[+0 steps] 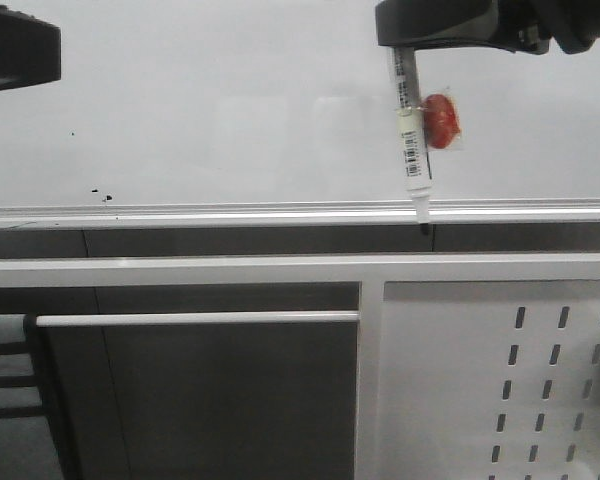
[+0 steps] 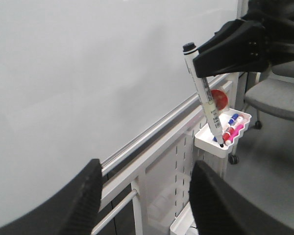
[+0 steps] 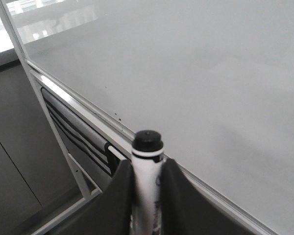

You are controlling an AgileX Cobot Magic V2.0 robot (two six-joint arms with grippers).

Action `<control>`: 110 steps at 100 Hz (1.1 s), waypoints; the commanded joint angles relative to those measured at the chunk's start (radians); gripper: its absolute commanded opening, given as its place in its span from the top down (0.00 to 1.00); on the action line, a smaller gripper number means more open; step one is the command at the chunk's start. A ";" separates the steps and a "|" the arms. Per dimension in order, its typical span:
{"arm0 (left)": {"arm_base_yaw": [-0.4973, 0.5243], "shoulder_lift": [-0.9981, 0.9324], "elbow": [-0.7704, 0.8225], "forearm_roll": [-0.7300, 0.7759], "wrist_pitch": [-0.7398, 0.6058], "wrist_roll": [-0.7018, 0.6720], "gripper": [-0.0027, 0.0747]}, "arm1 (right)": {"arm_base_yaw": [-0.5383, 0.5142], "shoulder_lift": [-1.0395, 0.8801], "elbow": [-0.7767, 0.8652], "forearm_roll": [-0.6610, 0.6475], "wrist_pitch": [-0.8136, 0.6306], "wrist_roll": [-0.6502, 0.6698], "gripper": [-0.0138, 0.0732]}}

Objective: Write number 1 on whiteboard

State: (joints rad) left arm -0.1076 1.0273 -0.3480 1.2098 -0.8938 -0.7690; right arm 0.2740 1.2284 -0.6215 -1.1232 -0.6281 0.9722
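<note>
Nearest the front camera: white panel with slot holes point(image 1: 540, 390) lower right, a horizontal white bar point(image 1: 195, 319) to its left, dark gap behind.

Next back: silver rail point(image 1: 280, 213) along the lower edge of the whiteboard point(image 1: 230, 100). A few small black specks point(image 1: 100, 192) sit just above the rail on the left. No number 1 stroke visible on the board in any view; surface near the pen is bare.

Right tool point(image 1: 410, 48) enters from top right, clamped on a white marker point(image 1: 413, 140) near its back end. Marker hangs near-vertical, slightly tilted, tip down. Black tip point(image 1: 424, 226) lies just below the rail, over the dark gap. Can't tell if the tip touches anything. A red round object in clear wrap point(image 1: 442, 121) sits just beside the marker barrel.

Right wrist view: both fingers point(image 3: 118, 196) pressed against the barrel, black end cap point(image 3: 147, 141) sticking out above them.

Left tool point(image 2: 142, 196): fingers spread apart, nothing between them, well left of the marker. In the left wrist view, a small white tray point(image 2: 220, 142) with coloured pens hangs on the frame beyond the marker; an office chair point(image 2: 277, 95) stands farther off.
</note>
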 commanded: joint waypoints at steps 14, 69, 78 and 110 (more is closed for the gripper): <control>0.004 -0.038 0.016 -0.138 0.000 -0.013 0.55 | -0.005 -0.043 -0.019 0.030 -0.035 -0.023 0.90; 0.004 -0.038 0.032 -0.147 -0.006 -0.013 0.59 | -0.005 -0.282 0.126 0.092 0.119 -0.084 0.90; 0.004 -0.038 0.032 -0.147 -0.013 -0.013 0.59 | -0.005 -0.325 0.183 0.175 0.092 -0.149 0.90; 0.004 -0.038 0.032 -0.147 -0.031 -0.013 0.59 | -0.005 -0.441 0.394 0.728 -0.048 -0.634 0.90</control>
State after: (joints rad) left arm -0.1076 1.0039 -0.2946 1.1206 -0.8598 -0.7699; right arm 0.2740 0.8101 -0.2387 -0.5556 -0.5589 0.4675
